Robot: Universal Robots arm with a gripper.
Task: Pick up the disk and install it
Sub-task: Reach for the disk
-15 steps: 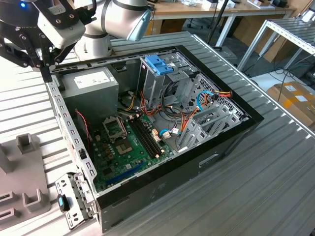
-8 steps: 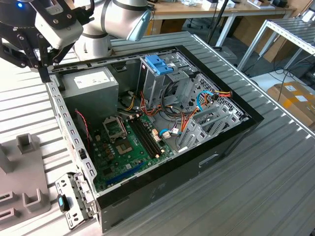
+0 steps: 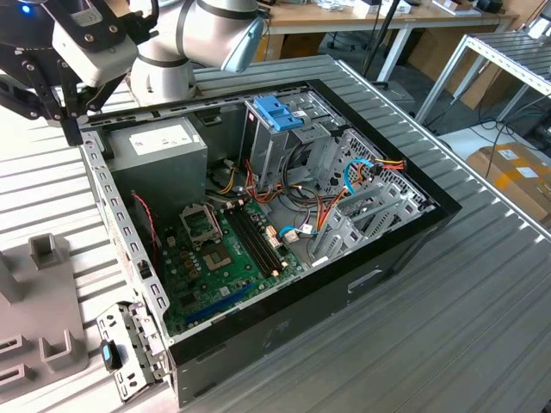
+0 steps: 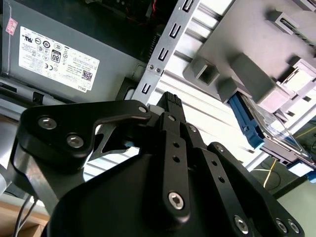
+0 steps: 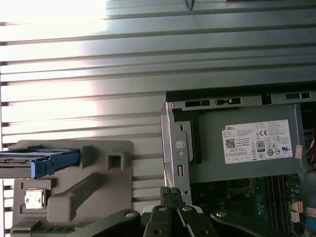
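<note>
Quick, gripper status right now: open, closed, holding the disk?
Gripper: closed, holding nothing; the disk sits in the grey holder.

Disk [image 5: 42,162] on the holder [image 5: 101,165] beside the computer case [image 5: 173,123]; power supply [image 5: 247,148] inside, against that near wall.

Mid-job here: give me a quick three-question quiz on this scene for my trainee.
1. True or false: the gripper already holds the disk.
2. Where does the disk rest? A) in the grey holder beside the computer case; B) inside the drive cage; C) on the power supply.
3. Fill in: the disk's side rail is ____.
Key: 1 false; 2 A; 3 blue.
</note>
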